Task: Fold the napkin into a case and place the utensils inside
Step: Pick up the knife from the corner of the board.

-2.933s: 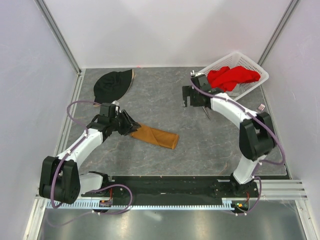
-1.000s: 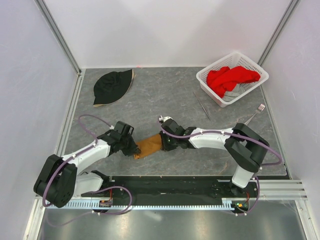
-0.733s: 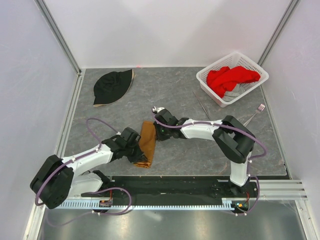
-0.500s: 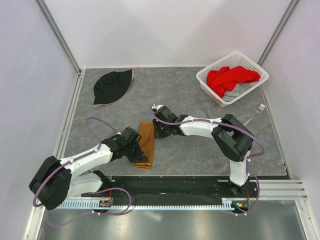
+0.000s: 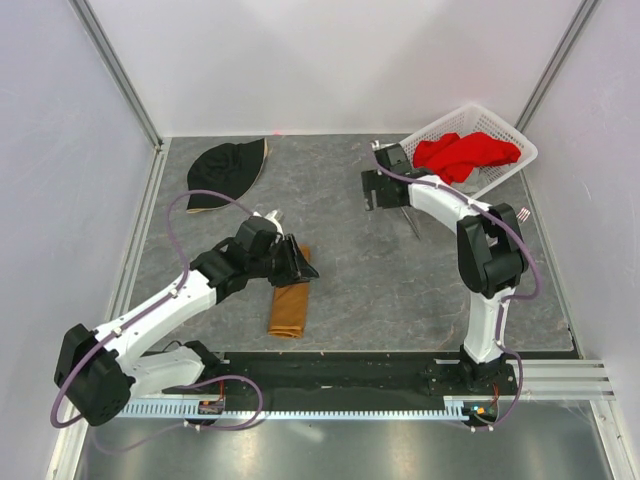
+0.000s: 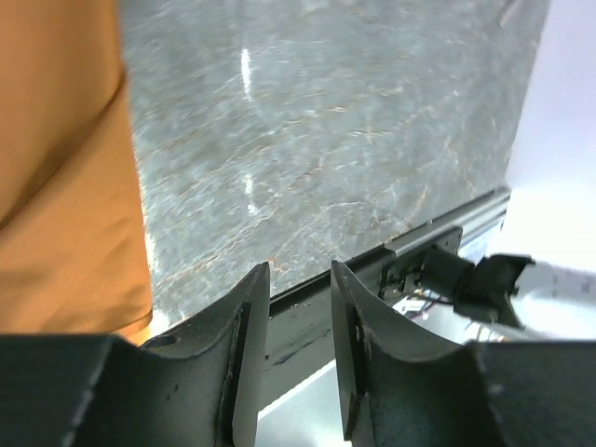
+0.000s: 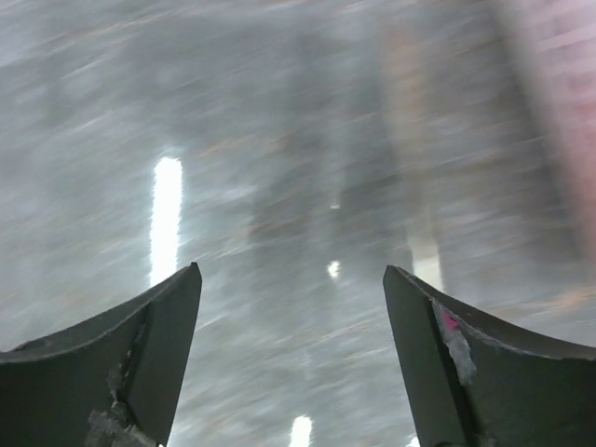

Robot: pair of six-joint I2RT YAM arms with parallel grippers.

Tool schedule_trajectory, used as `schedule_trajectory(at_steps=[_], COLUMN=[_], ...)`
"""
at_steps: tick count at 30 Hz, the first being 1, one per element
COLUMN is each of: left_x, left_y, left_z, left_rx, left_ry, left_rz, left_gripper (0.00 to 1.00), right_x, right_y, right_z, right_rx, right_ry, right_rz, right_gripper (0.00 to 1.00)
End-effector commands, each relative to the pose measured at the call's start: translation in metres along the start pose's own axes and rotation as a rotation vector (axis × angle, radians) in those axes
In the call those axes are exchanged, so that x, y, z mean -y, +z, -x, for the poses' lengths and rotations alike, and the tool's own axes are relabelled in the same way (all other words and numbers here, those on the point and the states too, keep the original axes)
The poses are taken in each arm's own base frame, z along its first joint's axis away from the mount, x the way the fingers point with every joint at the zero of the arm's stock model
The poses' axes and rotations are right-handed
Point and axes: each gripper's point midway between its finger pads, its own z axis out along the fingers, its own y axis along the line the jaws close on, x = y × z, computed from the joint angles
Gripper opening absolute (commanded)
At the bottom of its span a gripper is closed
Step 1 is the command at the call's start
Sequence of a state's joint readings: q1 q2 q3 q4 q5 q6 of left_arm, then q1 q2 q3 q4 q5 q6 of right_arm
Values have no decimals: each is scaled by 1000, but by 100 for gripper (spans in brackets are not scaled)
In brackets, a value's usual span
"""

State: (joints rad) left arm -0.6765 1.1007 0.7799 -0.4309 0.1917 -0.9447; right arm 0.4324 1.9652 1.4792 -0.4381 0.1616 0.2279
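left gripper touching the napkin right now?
Apart. Left wrist view: bare table shows between the napkin and the left gripper, whose jaws hold nothing.

One each: napkin (image 5: 287,310), hat (image 5: 222,172), basket (image 5: 508,130), fork (image 5: 522,213), knife (image 5: 412,224)

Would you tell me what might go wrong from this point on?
The knife lies flat on the table near the basket, so the open right hand may fail to pinch it or nudge it away. The case lies loose, with the open left hand not gripping it; sliding a utensil in could push or unfold it. The fork sits near the table's right edge, an awkward reach.
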Motion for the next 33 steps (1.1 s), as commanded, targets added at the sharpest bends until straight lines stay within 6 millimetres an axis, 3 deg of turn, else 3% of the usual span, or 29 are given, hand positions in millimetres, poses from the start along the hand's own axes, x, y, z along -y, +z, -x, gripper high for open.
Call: schedule_trajectory(at_steps=[1, 5, 10, 16, 17, 19, 20, 21, 23, 25, 31, 33], left_x=[23, 29, 30, 24, 23, 18, 16, 13, 9, 8, 7, 5], left_y=[-5, -6, -8, -16, -18, -18, -18, -16, -12, -4, 26, 33], left_z=[2, -2, -3, 2, 3, 7, 8, 9, 11, 11, 13, 12], left_rx=[-31, -67, -91, -84, -80, -74, -75, -75, -80, -94, -134, -145], left_ry=[191, 226, 248, 226, 222, 203, 198, 192, 184, 171, 108, 95], left_rz=[-112, -150, -181, -195, -195, -184, -181, -172, -164, -154, -167, -160], left_gripper=[42, 44, 44, 44, 44, 45, 45, 45, 48, 52, 54, 54], right_x=[52, 70, 73, 61, 57, 47, 43, 37, 11, -21, -112, -135], right_y=[17, 30, 40, 51, 52, 52, 50, 49, 43, 31, -34, -57], right_z=[-11, -14, -24, -56, -64, -69, -72, -72, -71, -69, -39, -30], right_rx=[-99, -136, -170, -260, -277, -283, -284, -280, -268, -251, -80, -34], right_ry=[-85, -48, -24, 20, 31, 62, 76, 90, 162, 204, 461, 554], right_rz=[-91, -91, -66, -16, 6, 19, 26, 33, 88, 169, 439, 540], right_gripper=[89, 88, 82, 53, 42, 28, 14, 8, 0, 0, 0, 0])
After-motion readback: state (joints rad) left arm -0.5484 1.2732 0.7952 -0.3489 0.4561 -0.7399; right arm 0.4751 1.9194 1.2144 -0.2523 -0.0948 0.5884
